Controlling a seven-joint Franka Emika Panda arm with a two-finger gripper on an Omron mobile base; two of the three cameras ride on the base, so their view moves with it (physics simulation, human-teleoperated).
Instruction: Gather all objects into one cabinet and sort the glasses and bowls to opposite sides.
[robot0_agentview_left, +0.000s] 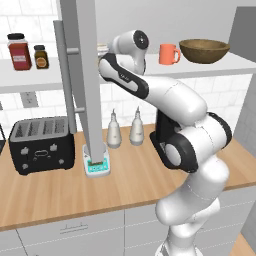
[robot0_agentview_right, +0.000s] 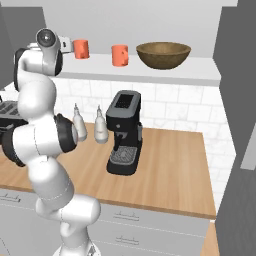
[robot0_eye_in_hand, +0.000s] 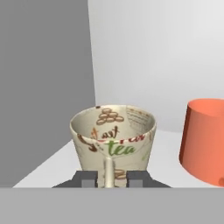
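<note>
In the left base view the white arm reaches up from the lower right to the cabinet shelf, its wrist ending just behind the open grey cabinet door with its long bar handle; the gripper itself is hidden there. On the shelf to the right of the wrist stand a coral-orange mug and, farther right, the wide dark-brown wooden bowl, the two near each other but apart. Left of the door two spice jars stand on an open shelf; on the wooden counter below are a black toaster, a small scale and two white bottles. In the right base view the arm rises at the left and its wrist sits at the shelf's left end, next to a second coral-orange mug; the first mug stands mid-shelf and the bowl to its right, with a black coffee machine on the counter underneath. In the hand view the cream mug, printed with coffee beans and the word "tea", stands upright on the white shelf close to the gripper, its handle lying between the two dark finger tips; whether they press it I cannot tell. An orange mug stands just to its right, apart from it, and the grey cabinet wall rises on the left.
</note>
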